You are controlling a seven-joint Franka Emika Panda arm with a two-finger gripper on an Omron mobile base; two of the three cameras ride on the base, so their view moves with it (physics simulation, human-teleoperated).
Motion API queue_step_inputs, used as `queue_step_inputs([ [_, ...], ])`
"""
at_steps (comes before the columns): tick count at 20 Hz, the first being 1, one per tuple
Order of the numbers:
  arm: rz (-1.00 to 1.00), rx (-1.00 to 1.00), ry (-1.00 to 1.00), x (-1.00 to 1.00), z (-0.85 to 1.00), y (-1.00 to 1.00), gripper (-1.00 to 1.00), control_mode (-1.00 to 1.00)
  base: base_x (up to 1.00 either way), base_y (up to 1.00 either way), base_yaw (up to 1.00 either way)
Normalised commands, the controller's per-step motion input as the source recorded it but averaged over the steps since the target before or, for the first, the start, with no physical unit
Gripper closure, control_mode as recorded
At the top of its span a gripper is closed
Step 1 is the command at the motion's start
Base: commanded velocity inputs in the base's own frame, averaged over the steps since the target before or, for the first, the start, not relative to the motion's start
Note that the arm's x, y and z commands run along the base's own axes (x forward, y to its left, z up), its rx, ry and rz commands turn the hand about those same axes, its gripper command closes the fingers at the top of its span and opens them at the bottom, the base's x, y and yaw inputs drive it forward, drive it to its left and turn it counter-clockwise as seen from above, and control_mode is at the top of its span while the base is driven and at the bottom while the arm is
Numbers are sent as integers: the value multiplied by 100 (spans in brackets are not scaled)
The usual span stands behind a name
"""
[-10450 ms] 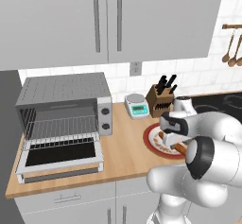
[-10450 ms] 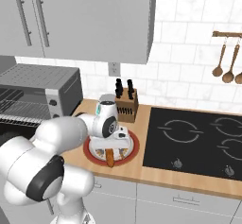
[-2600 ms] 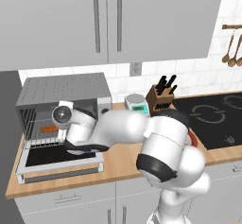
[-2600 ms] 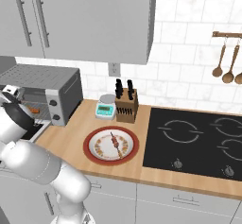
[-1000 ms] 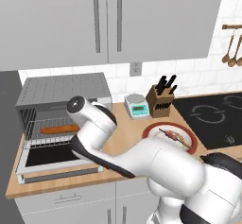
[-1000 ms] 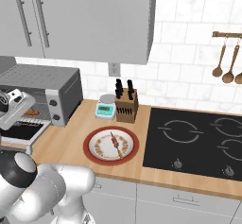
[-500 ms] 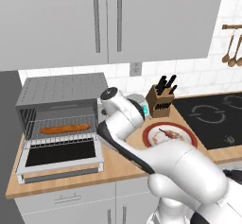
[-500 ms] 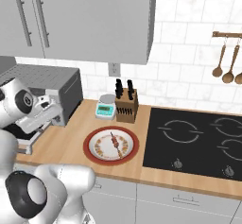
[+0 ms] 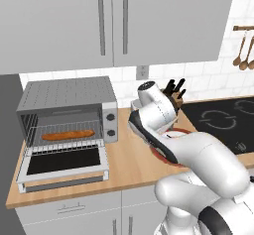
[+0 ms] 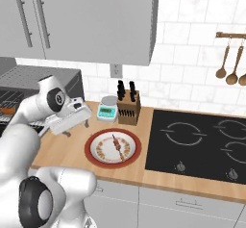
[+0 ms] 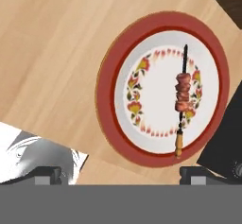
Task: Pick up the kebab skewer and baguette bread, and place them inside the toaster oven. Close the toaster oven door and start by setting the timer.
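Wood: the pale wooden counter (image 9: 126, 159) is carrying the toaster oven (image 9: 67, 111) at its left end, the plate (image 10: 113, 148) in the middle, and a black cooktop (image 10: 202, 145) is lying at the right.
Oven: the silver-grey toaster oven is standing under the grey wall cabinets (image 9: 111, 23), with two black knobs (image 9: 111, 125) on its right panel.
Door: the toaster oven door (image 9: 63, 165) is hanging open, folded down flat in front of the oven, its dark glass facing up.
Bread: the baguette bread (image 9: 67, 135) is lying lengthwise on the wire rack (image 9: 64, 141) inside the oven.
Skewer: the kebab skewer (image 11: 182, 100) is lying on the white middle of the plate, meat chunks around its middle, stick ends bare on both sides.
Plate: the plate has a red rim and a flower pattern; it is sitting near the front edge of the counter, just beside the cooktop.
Gripper: the gripper (image 10: 74, 121) is hovering above the counter between the oven and the plate, well above the surface; its two fingers are standing wide apart and nothing is between them.
Hand camera: it is looking straight down on the plate, and the two dark fingertips (image 11: 196, 173) are showing far apart at the lower edge.
Behind: a knife block (image 10: 129, 107) and a small kitchen scale (image 10: 107, 110) are standing by the tiled wall, just behind the plate.
Wall: wooden spoons (image 10: 228, 63) are hanging on a rail above the cooktop.
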Motion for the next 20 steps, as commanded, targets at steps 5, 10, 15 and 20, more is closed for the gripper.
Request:
queue_step_inputs([
  [5, 0, 0, 7, 8, -6, -100, -100, -100, 0, 0, 0],
  [10, 0, 0, 8, 11, -20, -95, -100, -100, 0, 0, 0],
  [15, 0, 0, 11, 40, -45, -24, -100, -100, 0, 0, 0],
  [20, 0, 1, 2, 36, -37, 0, -100, -100, 0, 0, 0],
])
